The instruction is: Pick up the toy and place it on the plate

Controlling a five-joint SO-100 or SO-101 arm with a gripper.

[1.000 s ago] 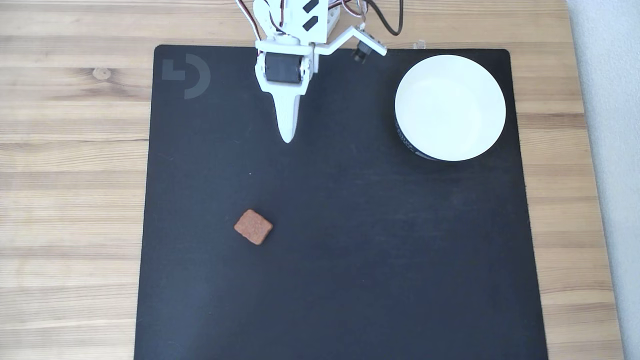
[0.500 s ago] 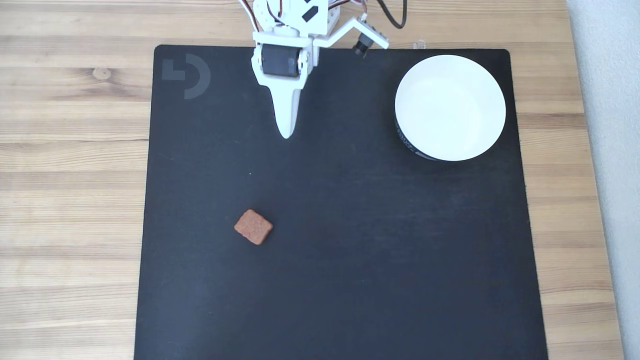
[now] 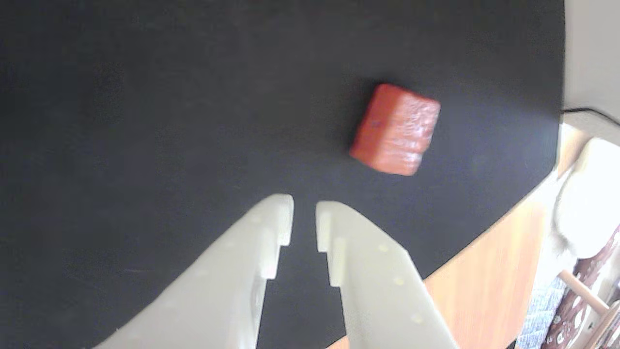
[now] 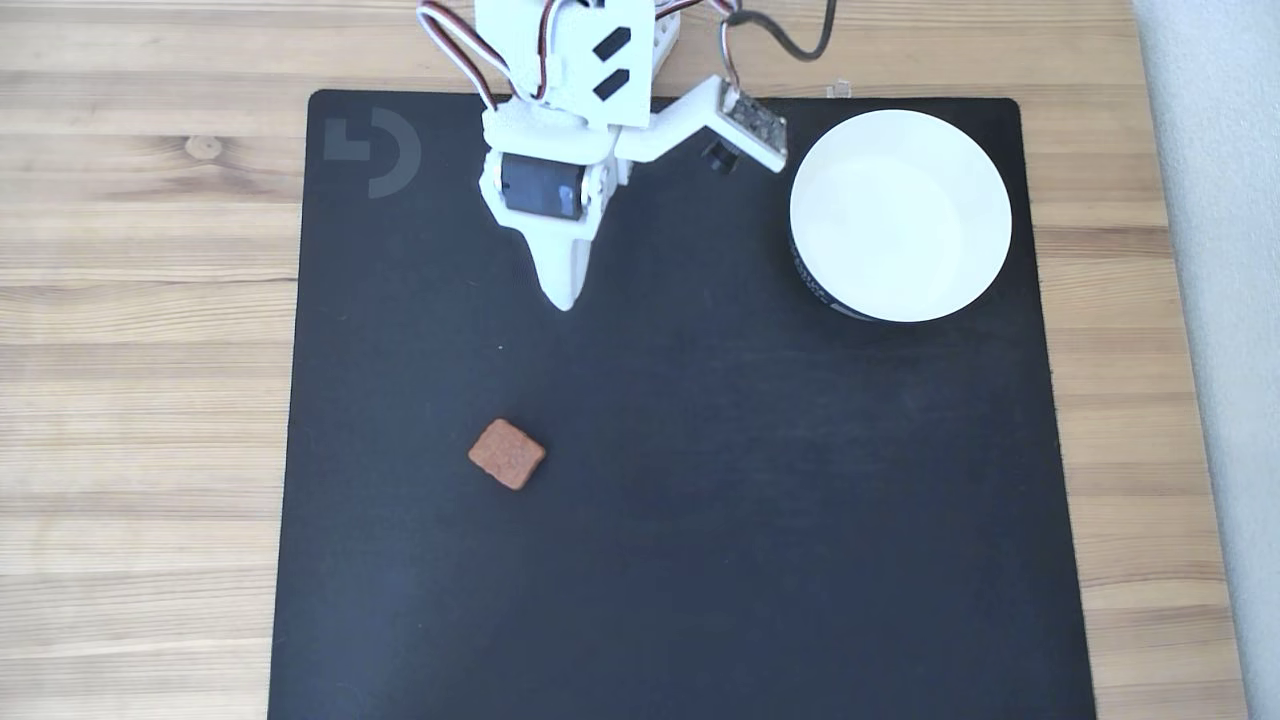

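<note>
The toy (image 4: 507, 454) is a small reddish-brown squarish block lying flat on the black mat, left of centre in the fixed view. My white gripper (image 4: 563, 298) hangs over the mat's upper middle, well above the toy in that picture, pointing down at the mat. In the wrist view the toy (image 3: 395, 130) lies ahead and to the right of my gripper (image 3: 304, 215), whose two fingers stand a narrow gap apart with nothing between them. The plate (image 4: 900, 215), a round white dish, sits empty at the mat's upper right.
The black mat (image 4: 700, 500) covers most of a wooden table (image 4: 140, 350). A pale grey surface (image 4: 1220, 300) borders the table on the right. The arm's cables (image 4: 770, 30) loop near the plate's upper left.
The arm has swung slightly left and its tip reaches further down the mat toward the toy. The wrist camera bracket has tilted. Toy and plate have not moved.
</note>
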